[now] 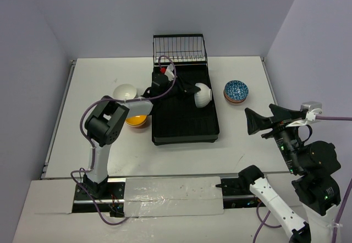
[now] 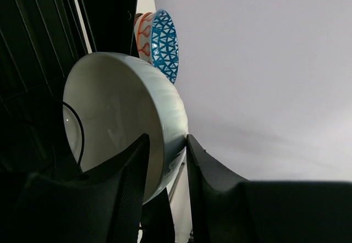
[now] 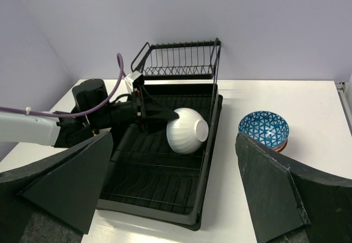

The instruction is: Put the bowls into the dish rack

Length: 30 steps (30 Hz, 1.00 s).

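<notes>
A plain white bowl [image 1: 203, 95] [image 3: 187, 130] lies tipped on its side in the black dish rack [image 1: 181, 125] [image 3: 154, 177], against the rack's right wall. My left gripper [image 1: 194, 90] [image 2: 168, 141] is open. Its fingers loosely straddle the white bowl's [image 2: 121, 116] rim, one inside and one outside. A blue patterned bowl [image 1: 236, 90] [image 3: 263, 127] [image 2: 164, 42] sits stacked on another, on the table right of the rack. Another white bowl [image 1: 125, 92] and an orange bowl [image 1: 136, 121] sit left of the rack. My right gripper [image 1: 252, 121] hovers open and empty near the table's right edge.
The raised wire basket [image 1: 180, 49] [image 3: 179, 59] stands at the rack's far end. The left arm [image 1: 110, 123] reaches across over the orange bowl. Walls close in the table at the back and on both sides.
</notes>
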Tool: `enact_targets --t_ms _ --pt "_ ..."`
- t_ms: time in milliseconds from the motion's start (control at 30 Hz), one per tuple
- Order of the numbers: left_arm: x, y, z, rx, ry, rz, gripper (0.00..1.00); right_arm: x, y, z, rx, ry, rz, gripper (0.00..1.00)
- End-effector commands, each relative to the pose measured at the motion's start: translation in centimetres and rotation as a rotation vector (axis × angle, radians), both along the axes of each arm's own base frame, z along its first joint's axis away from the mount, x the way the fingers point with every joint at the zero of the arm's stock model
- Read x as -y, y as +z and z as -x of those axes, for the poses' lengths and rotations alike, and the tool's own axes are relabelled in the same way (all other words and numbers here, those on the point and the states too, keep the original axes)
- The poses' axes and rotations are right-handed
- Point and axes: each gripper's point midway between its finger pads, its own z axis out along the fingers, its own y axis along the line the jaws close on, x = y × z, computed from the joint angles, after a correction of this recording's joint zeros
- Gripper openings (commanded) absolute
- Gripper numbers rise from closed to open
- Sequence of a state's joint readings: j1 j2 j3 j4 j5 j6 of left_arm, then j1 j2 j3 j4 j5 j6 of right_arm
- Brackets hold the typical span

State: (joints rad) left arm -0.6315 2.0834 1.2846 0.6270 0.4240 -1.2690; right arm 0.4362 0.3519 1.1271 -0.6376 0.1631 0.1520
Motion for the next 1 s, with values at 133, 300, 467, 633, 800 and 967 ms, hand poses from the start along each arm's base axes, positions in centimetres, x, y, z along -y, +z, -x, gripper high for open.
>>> enact_targets --t_ms 133,300,467,633,800,967 --pt "0.1 -1.0 2.0 -0.079 0.027 -0.067 0.30 -0.3 0.8 0.4 0.024 0.025 -0.012 1.00" --pt "-0.1 -0.6 2.5 -0.111 0.071 -0.056 0.27 -0.4 0.7 0.3 0.021 0.026 -0.012 1.00" --pt "0.2 -1.2 3.2 -0.163 0.077 -0.035 0.27 -0.6 0.7 0.1 0.018 0.031 -0.007 1.00" --pt "0.5 -0.4 3.3 -0.153 0.067 -0.028 0.43 -0.7 0.8 0.0 0.015 0.037 -0.006 1.00" --pt "-0.3 1.4 2.6 -0.079 0.104 -0.108 0.65 -0.5 0.8 0.1 0.019 0.031 -0.007 1.00" --pt "-0.9 4.0 2.3 0.009 0.112 -0.159 0.79 -0.4 1.0 0.3 0.027 0.027 -0.008 1.00"
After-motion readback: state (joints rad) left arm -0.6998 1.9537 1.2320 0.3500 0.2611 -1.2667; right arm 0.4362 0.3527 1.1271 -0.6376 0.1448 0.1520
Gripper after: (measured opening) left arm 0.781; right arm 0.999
